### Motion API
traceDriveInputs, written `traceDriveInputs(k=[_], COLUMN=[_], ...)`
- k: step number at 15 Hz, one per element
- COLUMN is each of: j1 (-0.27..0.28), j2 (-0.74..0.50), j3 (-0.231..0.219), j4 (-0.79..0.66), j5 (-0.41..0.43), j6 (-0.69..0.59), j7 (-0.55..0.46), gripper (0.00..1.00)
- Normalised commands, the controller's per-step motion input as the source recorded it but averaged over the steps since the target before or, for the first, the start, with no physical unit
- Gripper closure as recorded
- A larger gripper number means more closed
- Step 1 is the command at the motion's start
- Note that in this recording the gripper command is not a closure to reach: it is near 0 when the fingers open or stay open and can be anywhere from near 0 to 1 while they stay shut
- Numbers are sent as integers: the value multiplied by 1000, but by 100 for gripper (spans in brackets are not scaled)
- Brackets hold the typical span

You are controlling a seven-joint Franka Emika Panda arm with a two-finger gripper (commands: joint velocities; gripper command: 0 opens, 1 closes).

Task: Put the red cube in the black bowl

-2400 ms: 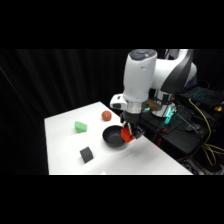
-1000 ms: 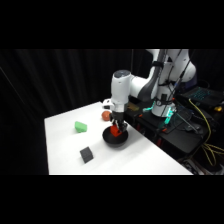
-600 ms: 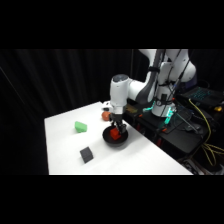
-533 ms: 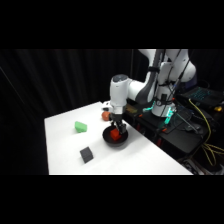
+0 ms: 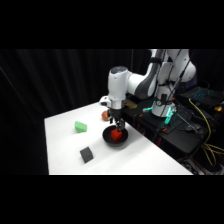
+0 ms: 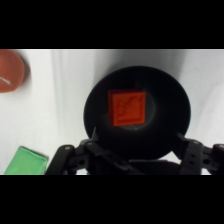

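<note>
1. The claw (image 5: pixel 117 126) hangs just over the black bowl (image 5: pixel 115 138) at the middle of the side view. In the wrist view its black linkage (image 6: pixel 135 156) spreads wide along the bottom edge, left and right of the bowl, so the claw stands spread and pinches nothing.
2. The red cube (image 6: pixel 127 107) lies flat on the floor of the black bowl (image 6: pixel 170 85), near the bowl's middle, with its top face turned to the wrist camera. Nothing of the claw touches it there. In the side view the red cube (image 5: pixel 116 134) shows as a bright spot inside the bowl, right under the claw.
3. The white arm (image 5: pixel 142 82) reaches from the upper right of the side view leftward, bends at a rounded joint, and drops straight down to the bowl.
4. On the white bench (image 5: pixel 65 130), a green block (image 5: pixel 80 126) lies left of the bowl and a dark grey flat block (image 5: pixel 86 154) lies lower left of it.
5. A reddish-orange ball (image 6: pixel 11 71) sits at the upper left of the wrist view, apart from the bowl; the green block (image 6: pixel 27 161) shows at the lower left.
</note>
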Motion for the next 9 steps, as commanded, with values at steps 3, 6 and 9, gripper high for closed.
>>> traceDriveInputs(k=[3, 6, 9], j1=[-24, -48, -65], j2=[-438, -327, -228], j3=[83, 76, 65], j4=[242, 293, 268], j5=[134, 116, 112], j6=[-761, -596, -420], j7=[-112, -126, -121], gripper=[0, 0, 0])
